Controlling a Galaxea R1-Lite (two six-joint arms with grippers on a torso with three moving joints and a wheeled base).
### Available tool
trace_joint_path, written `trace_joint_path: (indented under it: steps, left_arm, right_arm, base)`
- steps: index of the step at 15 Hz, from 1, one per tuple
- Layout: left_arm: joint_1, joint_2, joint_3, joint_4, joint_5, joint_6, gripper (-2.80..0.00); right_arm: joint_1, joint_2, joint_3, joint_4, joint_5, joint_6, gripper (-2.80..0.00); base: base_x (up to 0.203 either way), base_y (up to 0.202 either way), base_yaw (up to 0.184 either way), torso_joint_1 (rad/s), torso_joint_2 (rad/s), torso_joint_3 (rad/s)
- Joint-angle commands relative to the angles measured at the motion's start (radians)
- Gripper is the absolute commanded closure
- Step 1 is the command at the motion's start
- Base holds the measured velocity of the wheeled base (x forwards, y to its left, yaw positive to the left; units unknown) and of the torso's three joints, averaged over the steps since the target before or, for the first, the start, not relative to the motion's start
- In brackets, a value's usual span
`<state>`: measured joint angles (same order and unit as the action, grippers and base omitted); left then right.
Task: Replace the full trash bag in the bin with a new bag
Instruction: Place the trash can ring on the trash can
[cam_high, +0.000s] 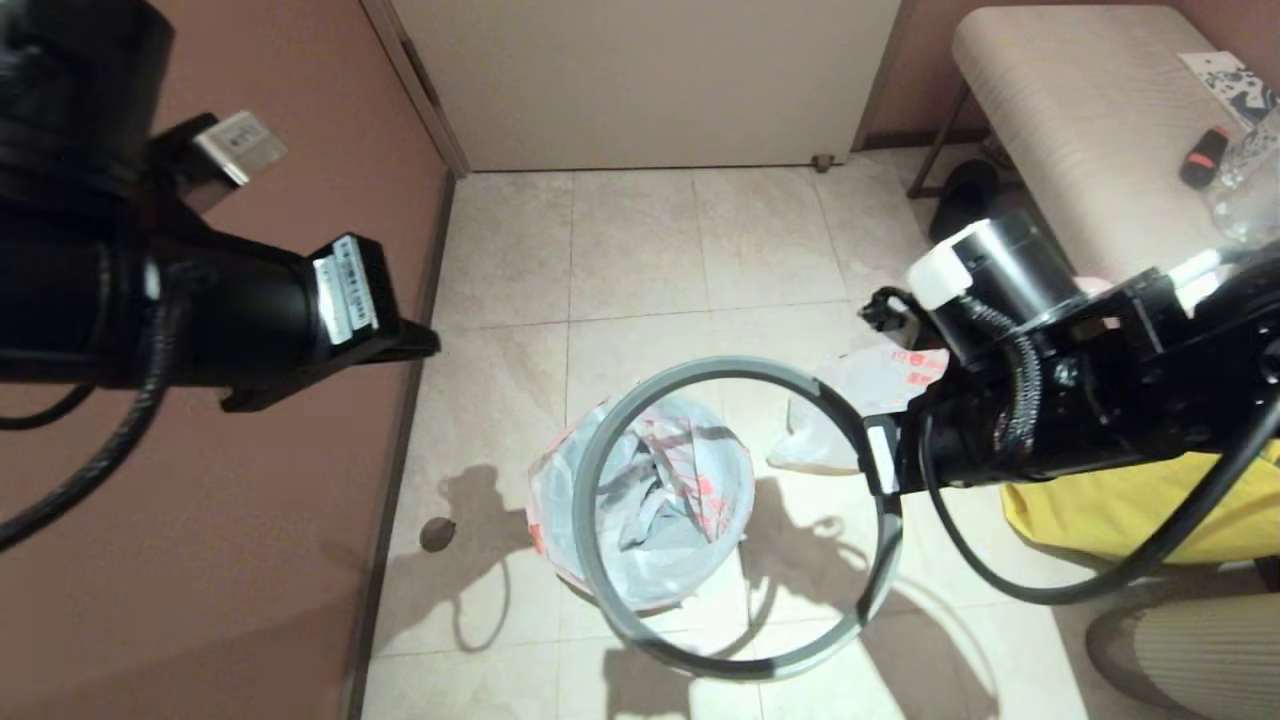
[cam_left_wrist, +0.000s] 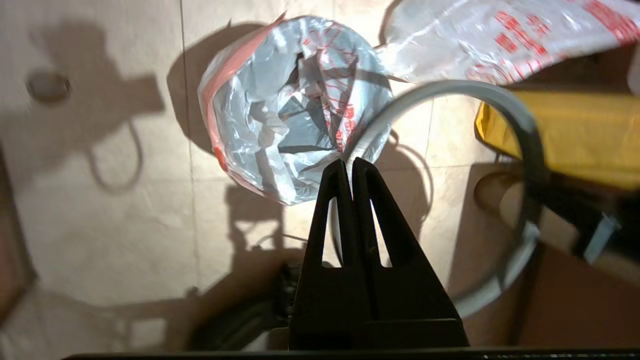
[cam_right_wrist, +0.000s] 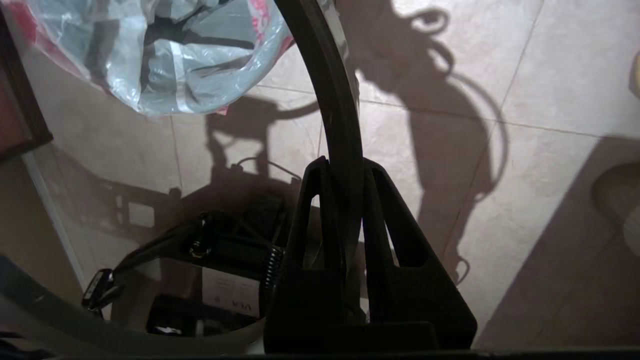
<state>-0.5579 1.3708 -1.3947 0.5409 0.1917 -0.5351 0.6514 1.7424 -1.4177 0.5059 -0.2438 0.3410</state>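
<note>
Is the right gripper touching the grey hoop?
Touching. The right wrist view shows the right gripper with its jaws closed on the grey hoop, the band running straight between them and held above the floor.

Floor (cam_high: 640, 250): pale beige tiles with thin grout lines, one small dark round spot (cam_high: 437, 535) near the reddish-brown wall (cam_high: 330, 180) on the left; a white door (cam_high: 650, 80) closes the far end. Padded beige bench (cam_high: 1080, 130) stands at far right on dark metal legs, carrying a small black-and-orange item (cam_high: 1203, 157), a clear plastic piece (cam_high: 1245, 185) and a blue-patterned sheet (cam_high: 1235, 80). Yellow fabric bag (cam_high: 1150, 505) lies on the floor at right, below the bench.
</note>
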Motion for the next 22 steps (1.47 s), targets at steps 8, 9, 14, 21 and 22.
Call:
trace_joint_path:
  steps: [8,9,14,21,22]
  left_arm:
    - [-0.105,-0.061,0.128,-0.334,-0.004,0.128,0.00]
    - [-0.124,-0.055,0.140,-0.381,-0.003,0.132,0.00]
    - [-0.137,-0.030,0.164,-0.404,-0.008,0.138,0.00]
    - [-0.157,-0.035,0.164,-0.406,-0.005,0.138,0.00]
    - [-0.155,-0.036,0.164,-0.406,-0.005,0.138,0.00]
  right_arm:
    - [0.093,0.370,-0.080,-0.303,0.061,-0.052,0.00]
    - [0.088,0.405,-0.129,-0.314,0.068,-0.060,0.00]
    - [0.077,0.571,-0.300,-0.321,0.077,-0.107,0.00]
    - [0.003,0.632,-0.383,-0.325,0.072,-0.144,0.00]
    - [-0.007,0.625,-0.388,-0.325,0.072,-0.153,0.00]
  base:
    - [0.000,0.000,0.000,0.000,0.00,0.000]
    - [0.000,0.000,0.000,0.000,0.00,0.000]
    - [0.000,0.000,0.000,0.000,0.00,0.000]
    - [0.000,0.000,0.000,0.000,0.00,0.000]
    - [0.000,0.000,0.000,0.000,0.00,0.000]
